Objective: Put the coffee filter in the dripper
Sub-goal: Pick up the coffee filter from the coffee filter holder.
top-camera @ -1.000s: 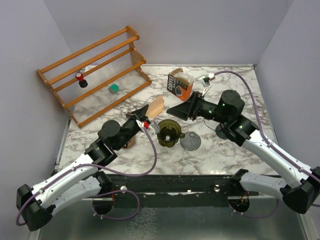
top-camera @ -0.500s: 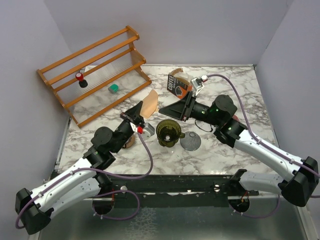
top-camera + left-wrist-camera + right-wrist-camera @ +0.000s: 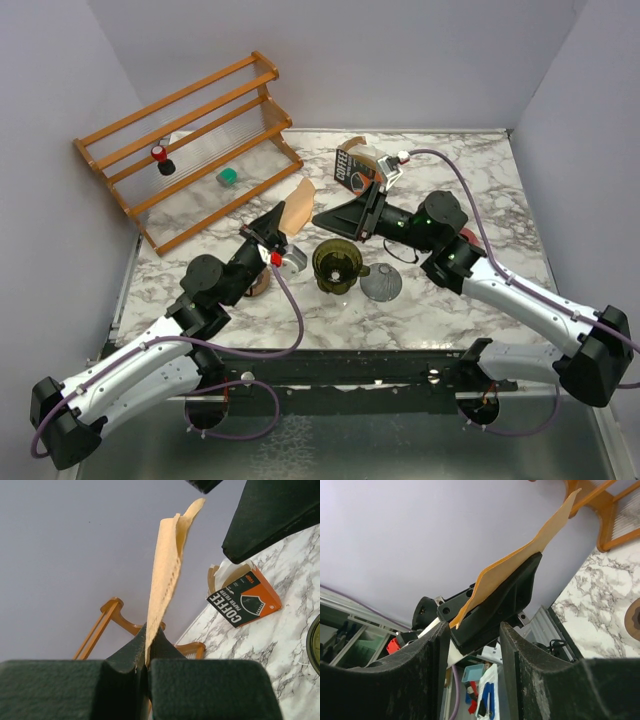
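The left gripper (image 3: 146, 647) is pinching the bottom edge of a flat tan paper coffee filter (image 3: 167, 565). Its two black fingers are pressed together on the paper, and the filter is standing upright in the air above the fingertips. The right gripper (image 3: 320, 216) is hovering opposite, pointing toward the left one, with its jaws standing apart. The filter's top corner is sitting in the gap between its black fingers (image 3: 270, 515); whether either is touching the paper, I cannot tell.

A dark green translucent plastic dripper (image 3: 338, 266) is standing on the white marbled table (image 3: 450, 310). It is sitting lower than both grippers, just to the right of the left one and on the near side of the right one's fingers. A round grey disc (image 3: 381, 284) is lying just beside the dripper, under the right arm. An orange and black cardboard coffee-filter box (image 3: 355, 170), its top open, is standing just beyond the right gripper. A slatted wooden rack (image 3: 185, 150) is standing well off to the left gripper's left, on the far side.
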